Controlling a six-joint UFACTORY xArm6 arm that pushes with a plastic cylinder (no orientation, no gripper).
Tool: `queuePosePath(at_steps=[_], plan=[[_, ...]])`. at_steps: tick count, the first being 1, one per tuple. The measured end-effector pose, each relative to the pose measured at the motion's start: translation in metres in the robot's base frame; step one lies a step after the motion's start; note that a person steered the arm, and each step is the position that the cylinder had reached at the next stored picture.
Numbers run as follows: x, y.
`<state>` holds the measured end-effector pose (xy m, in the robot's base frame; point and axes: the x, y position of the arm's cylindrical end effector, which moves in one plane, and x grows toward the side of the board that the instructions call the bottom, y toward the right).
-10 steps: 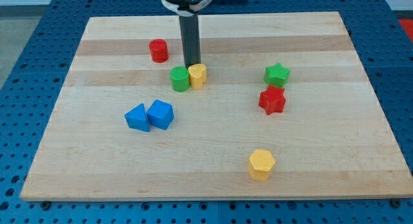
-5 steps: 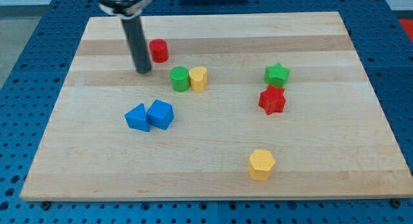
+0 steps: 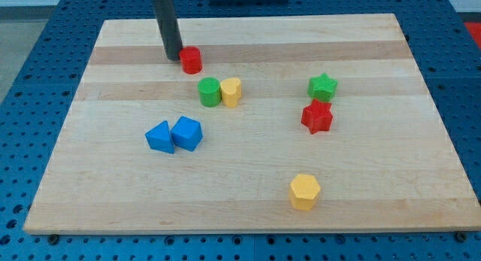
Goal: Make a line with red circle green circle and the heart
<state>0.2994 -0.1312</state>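
Wooden board [image 3: 248, 178] with coloured blocks [image 3: 305, 191]

1. Red blocks — two: a red circle [image 3: 191, 59] and a red star [image 3: 316, 116].
2. Green blocks — two: a green circle [image 3: 209, 91] and a green star [image 3: 322, 87].
3. Yellow blocks — two: a yellow heart [image 3: 231, 91] and a yellow hexagon [image 3: 304, 191].
4. Blue blocks — two: a blue triangle [image 3: 159, 137] and a blue angular block [image 3: 186, 133].
5. Eight blocks in all, on one wooden board [image 3: 376, 178].
6. One dark rod, with my tip [image 3: 173, 57].
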Motion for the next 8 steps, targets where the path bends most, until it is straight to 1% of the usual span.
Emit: queuePosePath(at_steps=[2,3,6,8], plan=[[-0.022,0.022],[-0.023,0.035],[0.042,0.038],[0.055,0.038]])
